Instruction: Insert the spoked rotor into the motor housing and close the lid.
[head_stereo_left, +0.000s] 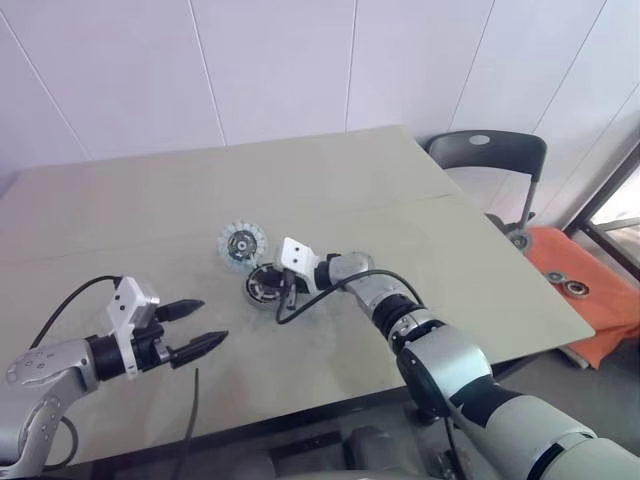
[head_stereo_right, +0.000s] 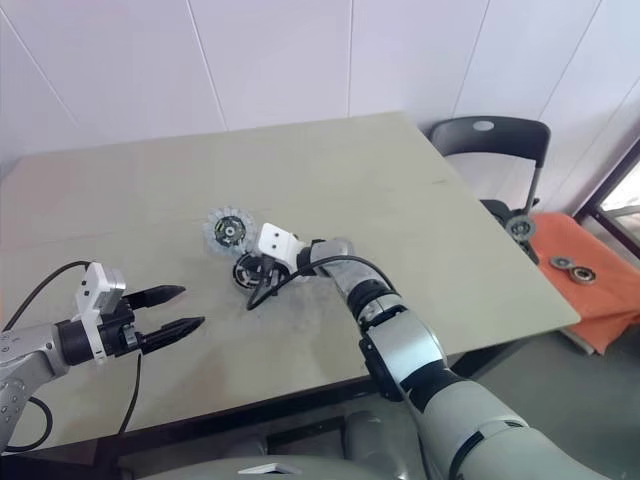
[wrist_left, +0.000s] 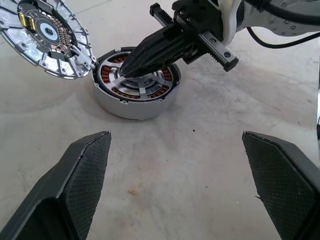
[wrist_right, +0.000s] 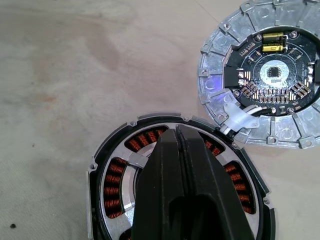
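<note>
The motor housing (wrist_left: 131, 107), a short silver puck with copper windings, stands on the table near its middle. The spoked rotor (wrist_left: 151, 88) sits inside it, its silver spokes lying over the windings. My right gripper (wrist_left: 128, 70) is shut, and its joined fingertips (wrist_right: 176, 145) rest on top of the rotor near the centre. The lid (wrist_right: 260, 75) lies tilted beside the housing with its circuit-board side up, its rim touching the housing. My left gripper (head_stereo_left: 211, 320) hovers open over the table on the near left, pointing at the housing with nothing between its fingers.
A black cable (head_stereo_left: 296, 308) from my right wrist loops over the table next to the housing. A dark chair (head_stereo_left: 488, 152) stands past the table's right edge. An orange cloth (head_stereo_left: 595, 295) with round parts lies further right.
</note>
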